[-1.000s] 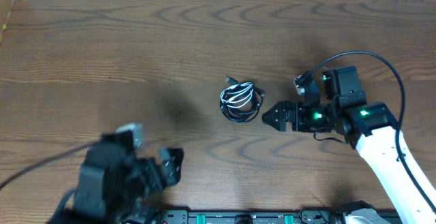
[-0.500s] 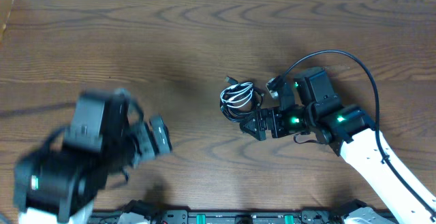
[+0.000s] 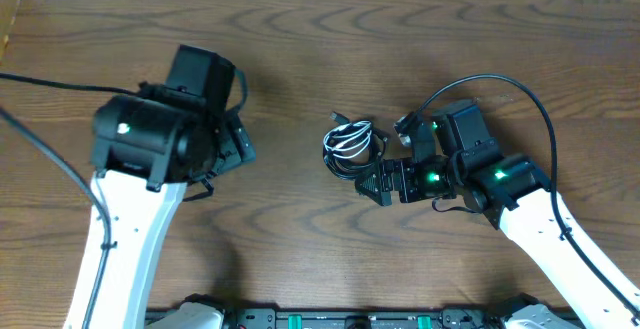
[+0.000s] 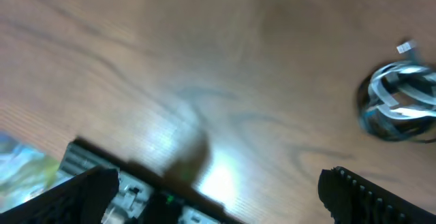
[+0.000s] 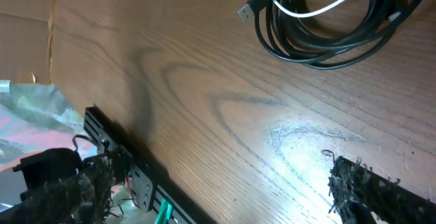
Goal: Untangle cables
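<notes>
The cables (image 3: 353, 149) lie in one small coiled bundle at the table's middle, black loops with a white cord wound through them. My right gripper (image 3: 372, 181) stands open just below and right of the bundle, close to its edge, holding nothing. In the right wrist view the cables (image 5: 310, 60) lie at the top, ahead of the open right gripper (image 5: 221, 190). My left gripper (image 3: 240, 144) is open and empty, well left of the bundle. The blurred left wrist view shows the cables (image 4: 402, 103) at the far right, beyond the open left gripper (image 4: 218, 197).
A black rail with green parts (image 3: 350, 319) runs along the table's front edge. The right arm's own thick black cable (image 3: 540, 109) arcs above its wrist. Bare wood table (image 3: 300, 39) lies all around the bundle.
My left arm has swung up from the front edge to the left-middle of the table. My right gripper moved left towards the bundle, then held still. Both stayed open.
</notes>
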`<state>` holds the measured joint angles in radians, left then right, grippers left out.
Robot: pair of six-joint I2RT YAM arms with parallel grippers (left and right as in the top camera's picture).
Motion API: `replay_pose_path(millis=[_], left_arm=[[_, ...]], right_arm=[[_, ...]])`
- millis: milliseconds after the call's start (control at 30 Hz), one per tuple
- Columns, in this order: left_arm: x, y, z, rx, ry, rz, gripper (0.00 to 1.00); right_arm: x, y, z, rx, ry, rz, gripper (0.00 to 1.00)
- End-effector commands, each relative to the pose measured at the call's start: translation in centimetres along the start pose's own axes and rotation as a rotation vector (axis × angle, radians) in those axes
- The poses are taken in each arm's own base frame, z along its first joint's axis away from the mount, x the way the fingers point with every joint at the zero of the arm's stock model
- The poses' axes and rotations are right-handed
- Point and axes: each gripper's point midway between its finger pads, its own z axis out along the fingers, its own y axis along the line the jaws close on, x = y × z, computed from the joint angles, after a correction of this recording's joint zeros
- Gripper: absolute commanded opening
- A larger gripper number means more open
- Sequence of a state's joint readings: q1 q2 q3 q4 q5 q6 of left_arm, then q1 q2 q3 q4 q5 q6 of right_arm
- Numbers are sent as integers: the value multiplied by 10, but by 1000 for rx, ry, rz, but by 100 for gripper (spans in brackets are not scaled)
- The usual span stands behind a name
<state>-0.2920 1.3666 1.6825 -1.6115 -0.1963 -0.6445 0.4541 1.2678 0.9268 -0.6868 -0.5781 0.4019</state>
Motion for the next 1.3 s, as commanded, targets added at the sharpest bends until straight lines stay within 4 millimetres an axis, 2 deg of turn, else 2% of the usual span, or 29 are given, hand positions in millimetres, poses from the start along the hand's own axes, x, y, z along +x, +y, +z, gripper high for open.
replay_pose_path(millis=[0, 100, 233, 467, 633, 733, 867, 967, 1067, 1200, 1267], left_arm=[[31, 23, 8, -71, 83, 2, 99], [52, 27, 17, -20, 104, -4, 99], [73, -5, 24, 234, 118, 120, 99], [54, -20, 28, 306, 30, 116, 99], [36, -1, 44, 240, 58, -7, 99], [23, 20, 57, 185, 90, -131, 99], [19, 34, 67, 147, 124, -217, 100], [18, 35, 70, 138, 137, -224, 99], [17, 34, 72, 134, 145, -223, 100], [17, 34, 73, 132, 148, -222, 99], [17, 34, 73, 132, 147, -223, 99]], right_arm=[[-1, 2, 0, 7, -5, -3, 99], [-2, 1, 0, 7, -5, -4, 99], [-3, -3, -1, 31, -16, -3, 99], [0, -5, -1, 40, -2, 7, 99], [6, -7, -1, 49, 19, 21, 98], [-1, -3, -4, 50, 0, 21, 95], [-21, 0, -19, 118, -44, 22, 88], [-41, -7, -40, 265, -67, 37, 91], [-58, -9, -51, 356, -70, 33, 93], [-73, -8, -42, 355, -71, 44, 88], [-77, -11, -30, 355, -65, 60, 77]])
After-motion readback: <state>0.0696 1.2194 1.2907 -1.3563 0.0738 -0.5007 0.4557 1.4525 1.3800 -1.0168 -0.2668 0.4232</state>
